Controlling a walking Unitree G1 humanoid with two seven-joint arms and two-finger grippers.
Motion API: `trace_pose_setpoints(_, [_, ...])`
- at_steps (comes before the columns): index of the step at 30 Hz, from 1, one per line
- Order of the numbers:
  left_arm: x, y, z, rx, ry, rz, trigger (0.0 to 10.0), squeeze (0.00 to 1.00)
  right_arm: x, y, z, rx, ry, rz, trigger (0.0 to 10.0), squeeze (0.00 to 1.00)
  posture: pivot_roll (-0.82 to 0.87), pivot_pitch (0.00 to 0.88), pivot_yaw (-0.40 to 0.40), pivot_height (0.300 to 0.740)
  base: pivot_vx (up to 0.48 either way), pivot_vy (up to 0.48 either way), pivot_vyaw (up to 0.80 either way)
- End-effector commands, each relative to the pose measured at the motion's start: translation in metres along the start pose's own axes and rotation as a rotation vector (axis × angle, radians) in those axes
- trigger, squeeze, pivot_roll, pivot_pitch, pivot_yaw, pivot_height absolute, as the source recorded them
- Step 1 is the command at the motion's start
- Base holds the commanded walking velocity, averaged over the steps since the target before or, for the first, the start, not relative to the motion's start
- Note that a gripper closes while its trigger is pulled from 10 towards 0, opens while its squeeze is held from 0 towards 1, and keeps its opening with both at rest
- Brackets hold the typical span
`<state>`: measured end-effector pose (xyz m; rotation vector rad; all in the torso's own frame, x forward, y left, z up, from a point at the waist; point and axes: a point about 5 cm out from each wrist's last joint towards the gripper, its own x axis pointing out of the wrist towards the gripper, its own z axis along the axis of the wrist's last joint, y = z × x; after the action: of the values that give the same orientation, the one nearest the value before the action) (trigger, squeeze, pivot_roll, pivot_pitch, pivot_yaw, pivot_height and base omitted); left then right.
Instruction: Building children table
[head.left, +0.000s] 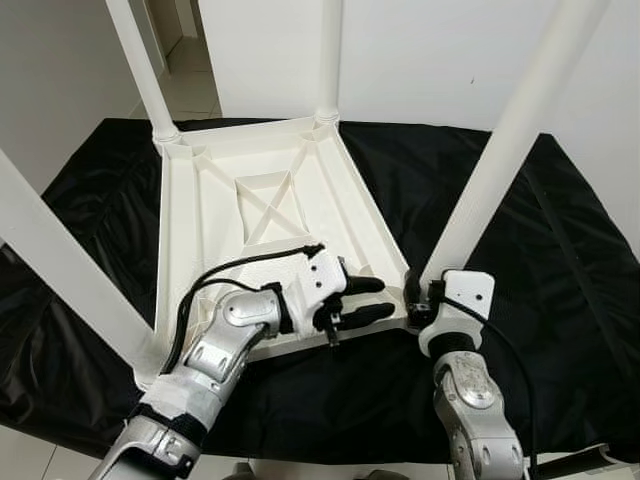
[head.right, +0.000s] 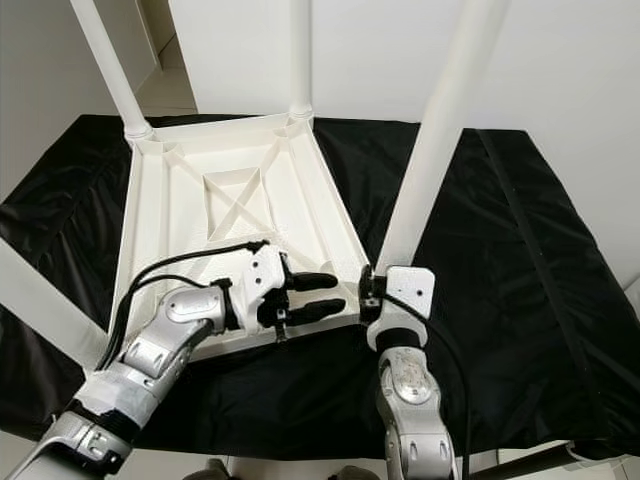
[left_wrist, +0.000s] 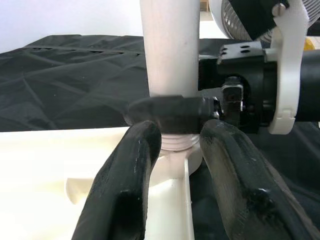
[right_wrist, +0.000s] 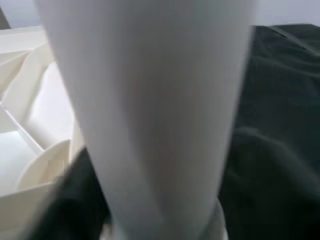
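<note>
On the black-draped worktop, the white children's table lies upside down near the middle, four legs standing in its corner sockets. Right tool is clamped round the base of the near-right leg. Left tool, fingers parted and empty, rests over the near edge of the frame, just beside that socket. Judged step: seating the last leg. Next move calls for twisting or pressing it home while the frame is steadied.

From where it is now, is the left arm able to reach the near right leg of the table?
Probably yes. The left end effector is open just beside the near right leg, with only a finger of the right one between them. The right end effector already grips that leg's base, leaving little room.
</note>
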<state>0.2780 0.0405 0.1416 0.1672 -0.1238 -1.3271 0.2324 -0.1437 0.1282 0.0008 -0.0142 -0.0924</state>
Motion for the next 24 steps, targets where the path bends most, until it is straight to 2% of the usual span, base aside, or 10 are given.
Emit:
trace_pose_setpoints(1, [-0.002,0.001,-0.001,-0.017,0.012,-0.033,10.0,0.0,-0.002,0.0,0.004,0.02,-0.014,0.03,10.0,1.0,-0.12,0.021,0.041,0.74,0.0,0.0,0.0])
trace_pose_setpoints(4, [-0.001,0.0,-0.001,-0.018,0.012,-0.035,10.0,0.0,-0.002,0.001,0.007,0.024,-0.021,0.042,10.0,1.0,-0.12,0.025,0.041,0.74,0.0,0.0,0.0])
trace_pose_setpoints(6, [-0.001,-0.002,0.002,-0.022,0.01,-0.022,10.0,0.0,-0.004,-0.002,0.01,0.004,-0.026,0.122,10.0,1.0,-0.1,0.029,0.036,0.74,0.0,0.0,0.0])
trace_pose_setpoints(7, [-0.001,-0.002,0.002,-0.022,0.01,-0.022,10.0,0.0,-0.004,-0.002,0.01,0.004,-0.026,0.122,10.0,1.0,-0.1,0.029,0.036,0.74,0.0,0.0,0.0])
trace_pose_setpoints(8, [-0.002,-0.003,0.001,-0.035,0.019,-0.019,10.0,0.0,-0.007,-0.004,0.01,-0.022,-0.026,0.199,10.0,0.0,-0.1,0.03,0.038,0.74,0.0,0.0,0.0])
trace_pose_setpoints(9, [-0.004,-0.003,-0.001,-0.062,0.057,-0.015,10.0,0.0,-0.01,-0.009,0.011,-0.079,-0.027,0.296,10.0,0.0,-0.1,0.03,0.037,0.74,0.0,0.0,0.0])
trace_pose_setpoints(14, [-0.006,-0.004,-0.001,-0.066,0.049,-0.016,10.0,0.0,-0.008,-0.019,0.012,-0.074,-0.026,0.324,10.0,0.0,-0.1,0.026,0.04,0.74,0.0,0.0,0.0])
trace_pose_setpoints(18, [-0.01,-0.005,-0.004,-0.062,0.06,-0.021,10.0,0.0,-0.003,-0.033,0.013,-0.106,-0.02,0.424,10.0,0.0,-0.1,0.009,0.045,0.74,0.0,0.0,0.0])
trace_pose_setpoints(21, [-0.011,-0.006,-0.006,-0.034,0.056,-0.012,10.0,0.0,0.001,-0.037,0.012,-0.117,-0.01,0.502,10.0,0.0,-0.09,0.007,0.038,0.74,0.0,0.0,0.0])
trace_pose_setpoints(24, [-0.01,-0.006,-0.006,-0.057,0.048,-0.017,10.0,0.0,0.007,-0.037,0.01,-0.122,0.008,0.566,10.0,0.0,-0.08,0.007,0.031,0.74,0.0,0.0,0.0])
